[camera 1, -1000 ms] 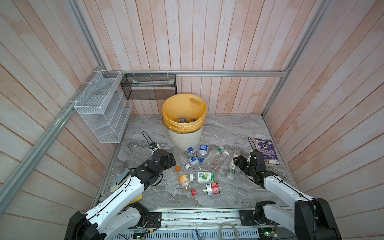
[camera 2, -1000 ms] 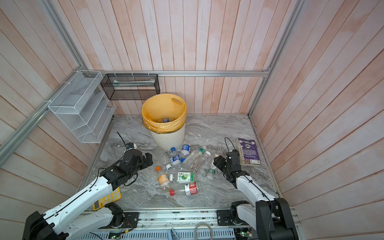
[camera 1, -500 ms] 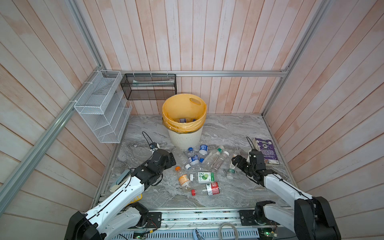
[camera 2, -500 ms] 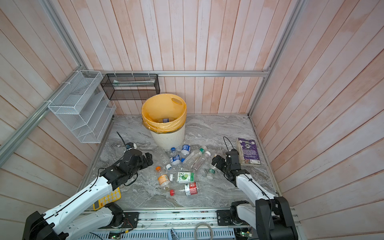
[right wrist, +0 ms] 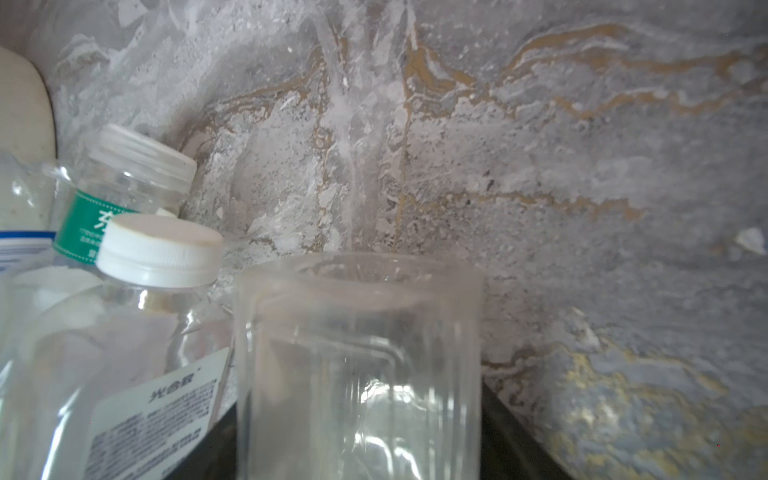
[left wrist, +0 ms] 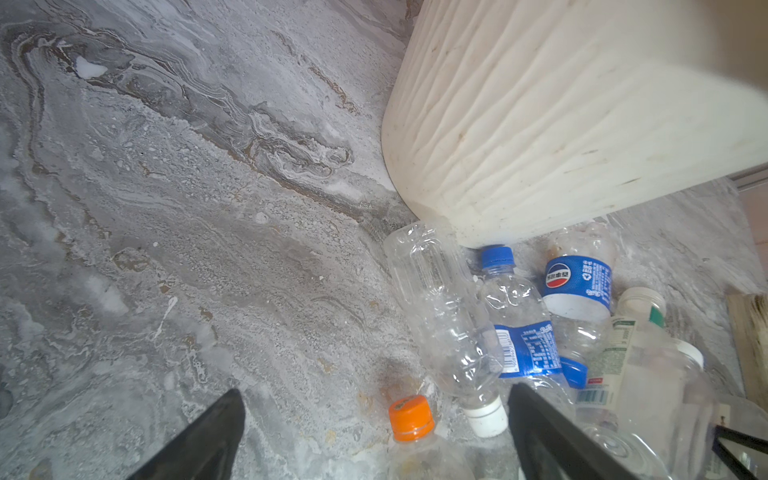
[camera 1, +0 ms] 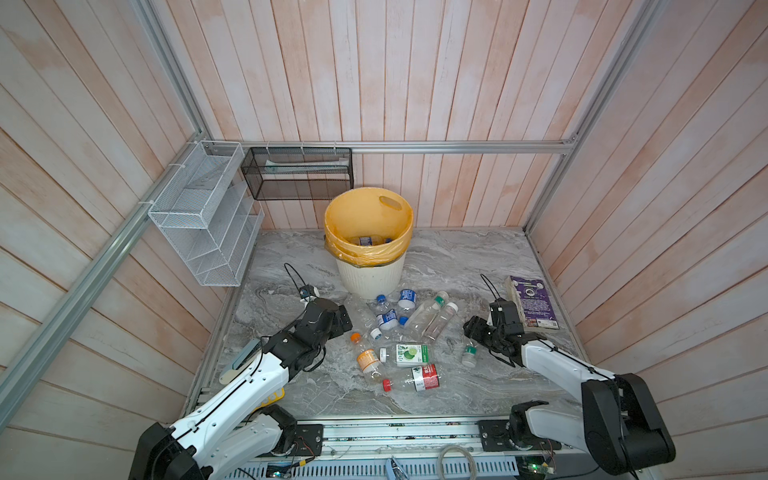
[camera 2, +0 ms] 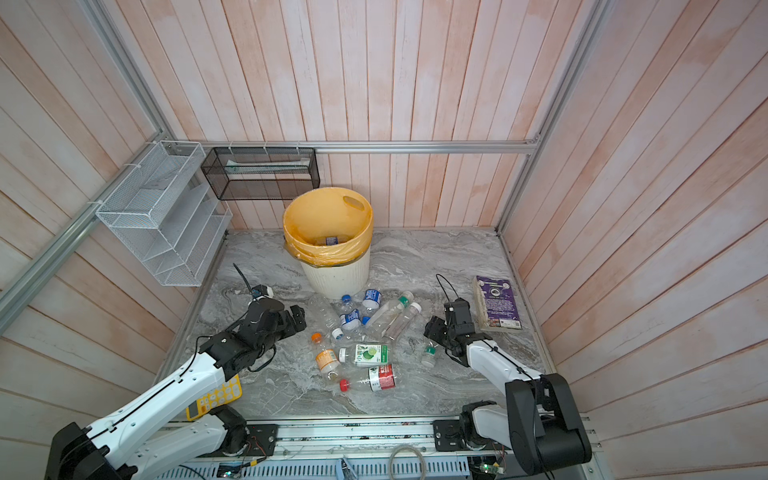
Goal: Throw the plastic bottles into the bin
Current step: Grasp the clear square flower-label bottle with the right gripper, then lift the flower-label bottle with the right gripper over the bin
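Tabletop [camera 1: 457, 257]: grey marble-look slab boxed in by pinkish plank walls. The plastic bottles [camera 1: 409, 353] are scattered flat on it just in front of the bin, and a few are already down in the liner.

Left claw [camera 1: 344, 322]: low at the left edge of the pile, jaws spread wide, gripping nothing.

Orange-capped bottle [left wrist: 410, 417]: its cap pokes in between the open fingers, closest thing to that claw.

White-capped bottle [left wrist: 446, 316]: lies flat straight ahead, cap end just inside one finger, base up by the foot of the bin. Its long axis runs along the reach, not across it, so a pinch across the body probably needs no wrist turn. Can't tell which of the two it's going for.

Bin [camera 1: 365, 278]: cream, ribbed, yellow bag, upright at the back middle. It looks nearer the left claw than the right one.

Right claw [camera 1: 473, 328]: at the right edge of the pile, closed on a clear bottle [right wrist: 357, 353]. The wrist view shows the bottle filling the gap with a dark finger against each side, long axis pointing straight out ahead of the claw.

Way to the bin: from the right claw it's forward and to the left, past the pile, with the rim well above the tabletop. So this one looks like lift first, then swing across.
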Controlling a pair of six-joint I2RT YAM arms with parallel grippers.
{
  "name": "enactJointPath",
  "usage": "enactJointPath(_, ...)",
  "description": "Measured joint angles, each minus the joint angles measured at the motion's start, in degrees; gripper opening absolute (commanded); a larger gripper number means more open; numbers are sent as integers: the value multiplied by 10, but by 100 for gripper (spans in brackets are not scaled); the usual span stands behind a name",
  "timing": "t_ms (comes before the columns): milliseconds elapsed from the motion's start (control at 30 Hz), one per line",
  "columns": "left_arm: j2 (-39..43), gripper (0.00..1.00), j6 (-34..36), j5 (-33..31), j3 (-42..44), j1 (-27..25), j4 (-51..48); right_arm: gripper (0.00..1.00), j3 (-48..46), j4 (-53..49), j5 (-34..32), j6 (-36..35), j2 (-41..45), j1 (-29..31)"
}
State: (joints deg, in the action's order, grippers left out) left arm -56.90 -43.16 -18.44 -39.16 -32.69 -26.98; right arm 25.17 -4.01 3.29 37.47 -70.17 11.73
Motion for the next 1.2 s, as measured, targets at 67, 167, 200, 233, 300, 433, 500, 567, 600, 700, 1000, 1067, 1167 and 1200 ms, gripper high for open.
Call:
enactJointPath(67, 0, 100, 0, 0, 0, 0, 0, 55, 0, -3, -5, 0, 12, 0)
enactJointPath(167, 0, 100, 0, 0, 0, 0, 0, 53, 0, -18, -10, 0, 39, 0)
enactJointPath(200, 0, 100, 0, 0, 0, 0, 0, 52, 0, -25, -12, 0, 47, 0)
enactJointPath(233, 0, 100, 0, 0, 0, 0, 0, 51, 0, -32, -14, 0, 56, 0)
enactJointPath(300, 0, 100, 0, 0, 0, 0, 0, 51, 1, -43, -19, 0, 71, 0)
enactJointPath(433, 0, 100, -3, 0, 0, 0, 0, 52, 2, -62, -24, 0, 100, 0)
enactJointPath(500, 0, 100, -5, 0, 1, 0, -1, 52, 3, -66, -19, 0, 108, 0)
enactJointPath(567, 0, 100, -6, -2, 1, 0, -3, 53, 14, -73, -4, 3, 112, -1)
enactJointPath(600, 1, 100, -7, -2, 1, 0, -4, 54, 28, -80, 6, 5, 112, -2)
enactJointPath(700, 8, 100, -7, -6, 6, 0, -5, 54, 116, -90, 42, 12, 107, -2)
enactJointPath(1000, 16, 100, -6, -13, 18, -15, -7, 54, 531, -17, 133, 31, -61, 41)
enactJointPath(1067, 15, 100, -6, -17, 18, -27, -7, 59, 635, 3, 153, 35, -133, 79)
enactJointPath(1167, 2, 100, -6, -24, 17, -44, -7, 76, 795, 4, 204, 28, -259, 134)
enactJointPath(1200, -5, 100, -6, -26, 15, -49, -9, 78, 848, -5, 218, 25, -302, 147)
